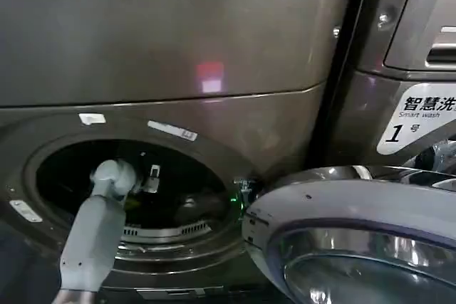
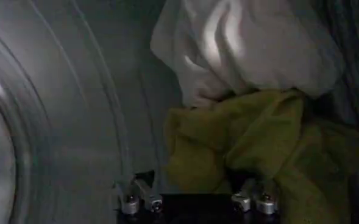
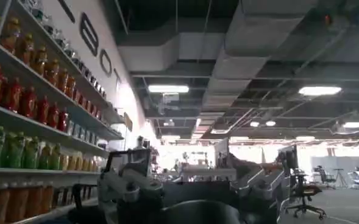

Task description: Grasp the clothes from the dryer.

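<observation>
The dryer (image 1: 178, 55) is a bronze-grey front loader with its round porthole open onto a dark drum. My left arm reaches through the porthole, and my left gripper (image 1: 151, 176) is inside the drum. In the left wrist view the left gripper (image 2: 194, 201) is open. The clothes lie just ahead of it against the drum wall: a yellow-green piece (image 2: 246, 146) close to one fingertip (image 2: 255, 201), and a pale piece (image 2: 246, 49) bunched beyond it. My right gripper (image 3: 194, 182) is open and holds nothing, pointing out into the room.
The dryer's round glass door (image 1: 356, 197) stands swung open at the lower right, close to the porthole. A like machine with a white label (image 1: 417, 122) stands at the right. Shelves of bottles (image 3: 27, 103) show in the right wrist view.
</observation>
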Tool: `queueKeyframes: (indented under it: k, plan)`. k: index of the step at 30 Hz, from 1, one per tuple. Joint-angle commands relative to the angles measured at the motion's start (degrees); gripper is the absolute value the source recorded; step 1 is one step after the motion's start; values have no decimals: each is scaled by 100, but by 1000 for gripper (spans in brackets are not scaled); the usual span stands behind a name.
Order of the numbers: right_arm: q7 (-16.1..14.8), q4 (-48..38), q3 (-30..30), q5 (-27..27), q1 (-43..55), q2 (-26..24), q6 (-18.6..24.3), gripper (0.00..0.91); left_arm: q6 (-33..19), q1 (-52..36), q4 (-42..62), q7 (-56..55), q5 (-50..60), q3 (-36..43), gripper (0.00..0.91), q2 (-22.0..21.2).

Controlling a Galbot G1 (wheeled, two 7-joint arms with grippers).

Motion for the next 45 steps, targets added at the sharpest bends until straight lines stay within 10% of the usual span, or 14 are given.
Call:
queueKeyframes:
  k: [1, 12, 31, 45]
  plan:
    - [2, -3, -21, 0, 4, 3, 2, 907, 134, 45, 37, 13, -81, 30, 0, -7]
    - [24, 55, -107, 17, 40, 18, -42, 907, 456, 85, -456, -444, -621, -233, 0, 48]
    - [151, 435, -243, 571, 40, 5, -299, 907, 2871, -364, -618, -5124, -2535, -363, 0, -866]
    - [51, 527, -282, 404, 47, 34, -61, 907, 3147, 143, -1096, -8089, -4839, -582, 0, -1542]
